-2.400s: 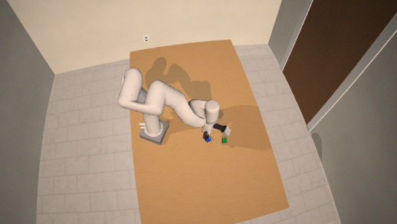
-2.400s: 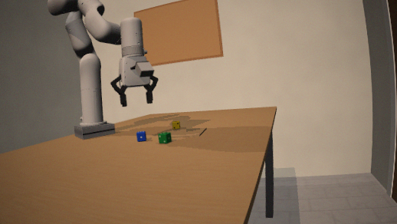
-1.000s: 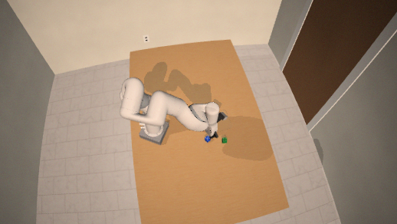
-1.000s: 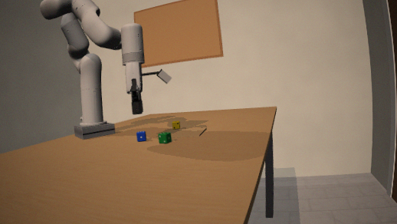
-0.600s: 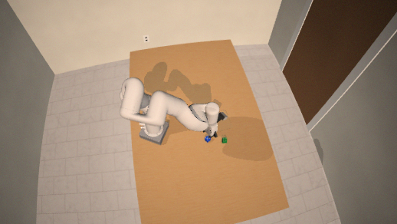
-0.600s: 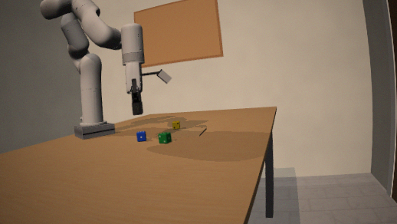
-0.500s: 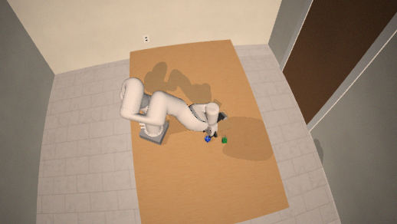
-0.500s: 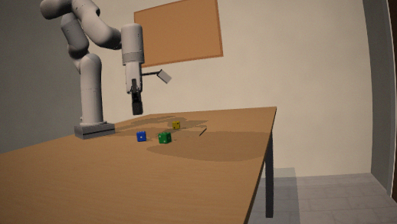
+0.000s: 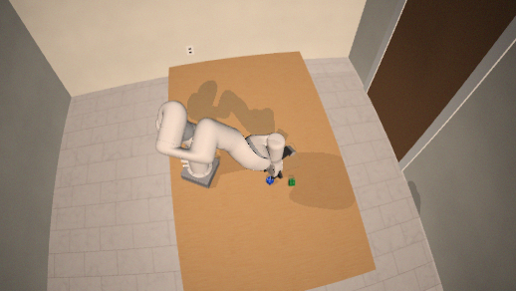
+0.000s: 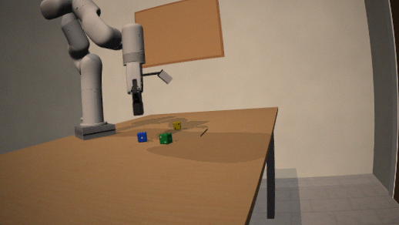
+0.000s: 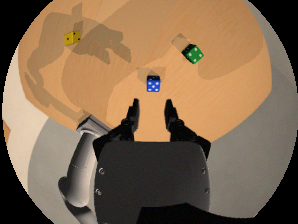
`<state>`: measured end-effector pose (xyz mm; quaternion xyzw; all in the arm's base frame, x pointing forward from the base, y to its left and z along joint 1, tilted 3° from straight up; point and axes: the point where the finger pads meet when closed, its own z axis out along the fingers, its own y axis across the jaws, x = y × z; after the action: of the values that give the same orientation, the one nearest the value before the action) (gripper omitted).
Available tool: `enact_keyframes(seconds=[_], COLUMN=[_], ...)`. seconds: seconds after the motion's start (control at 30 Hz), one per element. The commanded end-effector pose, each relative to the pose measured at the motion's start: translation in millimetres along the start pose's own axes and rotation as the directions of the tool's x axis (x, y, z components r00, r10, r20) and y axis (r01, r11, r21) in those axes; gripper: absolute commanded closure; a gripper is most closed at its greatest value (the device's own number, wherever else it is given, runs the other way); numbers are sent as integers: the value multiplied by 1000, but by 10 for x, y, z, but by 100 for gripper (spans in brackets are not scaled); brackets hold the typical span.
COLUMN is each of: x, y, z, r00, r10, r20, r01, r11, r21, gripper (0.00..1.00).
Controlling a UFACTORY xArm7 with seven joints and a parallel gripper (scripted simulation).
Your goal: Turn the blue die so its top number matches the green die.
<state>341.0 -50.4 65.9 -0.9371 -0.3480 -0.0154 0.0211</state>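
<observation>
The blue die [image 9: 270,180] lies flat on the wooden table, just left of a darker brown shadow. It also shows in the side view [image 10: 142,136] and in the wrist view [image 11: 153,83]. The green die [image 9: 292,181] [image 11: 193,52] lies at the shadow's left edge, also seen from the side [image 10: 165,138] and from the wrist. My gripper [image 10: 138,112] hangs well above the blue die, pointing down. Its fingers stand partly apart with nothing between them. The pips on the blue and green dice are large enough to read in the wrist view.
A yellow die [image 10: 176,125] lies farther back on the table, and it shows at the upper left of the wrist view [image 11: 72,38]. A thin dark stick [image 10: 203,132] lies on the table behind the shadow. The arm's base [image 9: 200,174] stands at the table's left side.
</observation>
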Motion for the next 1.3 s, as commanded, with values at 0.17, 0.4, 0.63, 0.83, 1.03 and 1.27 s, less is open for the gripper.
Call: enact_keyframes(seconds=[0.17,0.4,0.63,0.83,1.03,1.27], x=[8,9,11,13,15,17], y=[9,10,13,16,19,22], z=[-6,38,124,207,296,358], r00=[1000,1000,1000,1000,1000,1000], r10=[0,0,0,0,0,0], r20=[-2,-2,-2,-2,-2,-2], r01=[0,0,0,0,0,0], r11=[1000,1000,1000,1000,1000,1000], r21=[-2,-1,-1,-1,-1,-1], gripper=[53,53,53,53,53,53])
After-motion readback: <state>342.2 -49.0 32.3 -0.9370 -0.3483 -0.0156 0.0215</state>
